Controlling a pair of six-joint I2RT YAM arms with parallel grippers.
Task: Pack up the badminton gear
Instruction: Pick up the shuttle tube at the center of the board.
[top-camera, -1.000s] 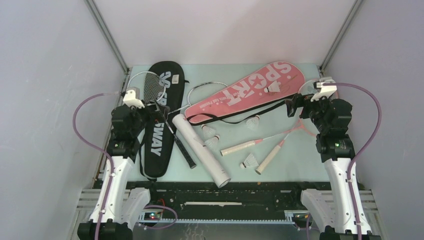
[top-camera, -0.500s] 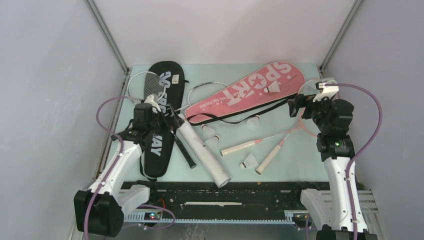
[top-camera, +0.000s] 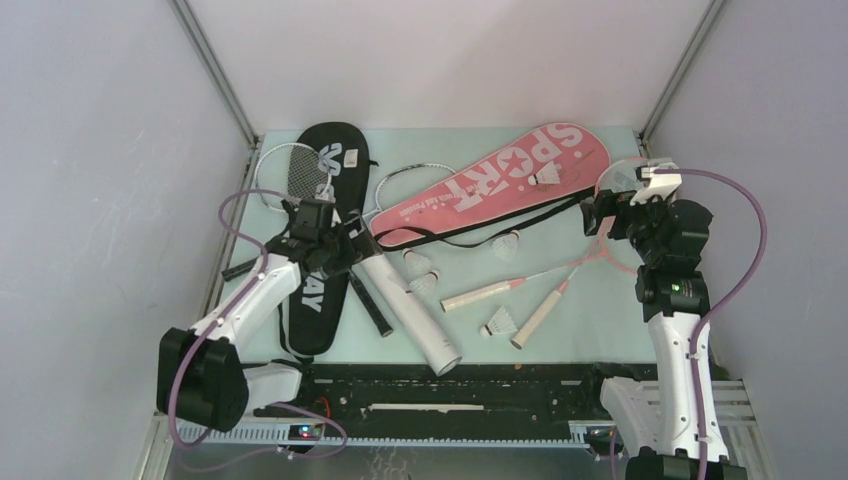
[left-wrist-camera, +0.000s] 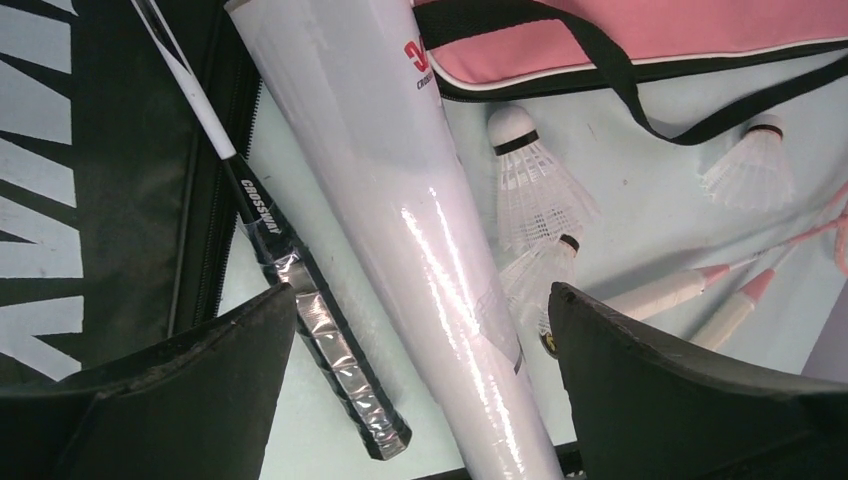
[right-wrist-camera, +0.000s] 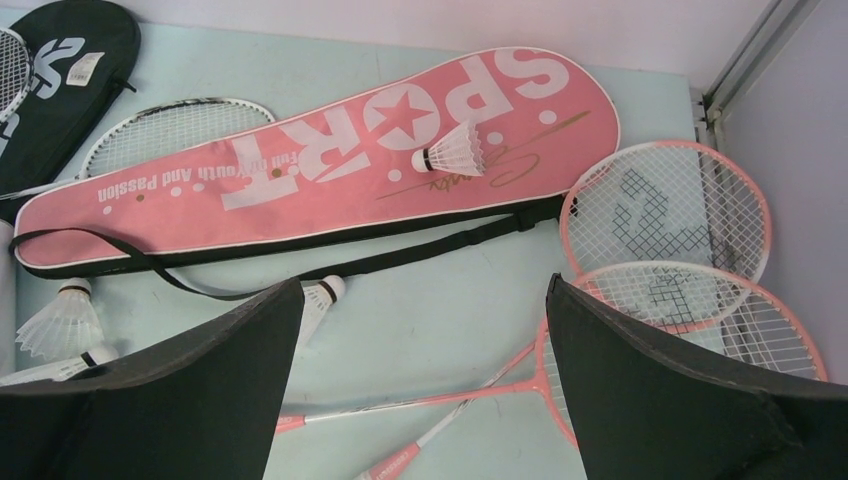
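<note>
A long white tube (top-camera: 410, 305) lies slantwise at mid-table, and my left gripper (top-camera: 355, 245) hangs open over its far end, one finger on each side (left-wrist-camera: 420, 300). Beside the tube (left-wrist-camera: 400, 200) runs a black racket handle (left-wrist-camera: 330, 360). The black cover (top-camera: 315, 310) lies at the left, partly under my left arm. The pink cover (top-camera: 500, 180) carries one shuttlecock (top-camera: 545, 177). Several other shuttlecocks (top-camera: 424, 285) are scattered about. Two pink rackets (right-wrist-camera: 665, 215) lie crossed at the right. My right gripper (top-camera: 597, 212) is open above their heads, holding nothing.
A white-framed racket head (top-camera: 285, 170) rests at the back left by the black cover. Another white racket head (right-wrist-camera: 170, 125) pokes out from under the pink cover (right-wrist-camera: 330, 150). Grey walls close in on both sides. A black rail (top-camera: 450, 385) runs along the near edge.
My left arm has swung from the table's left side rightward and down over the white tube's far end. The right arm has barely shifted. Both grippers stayed open.
</note>
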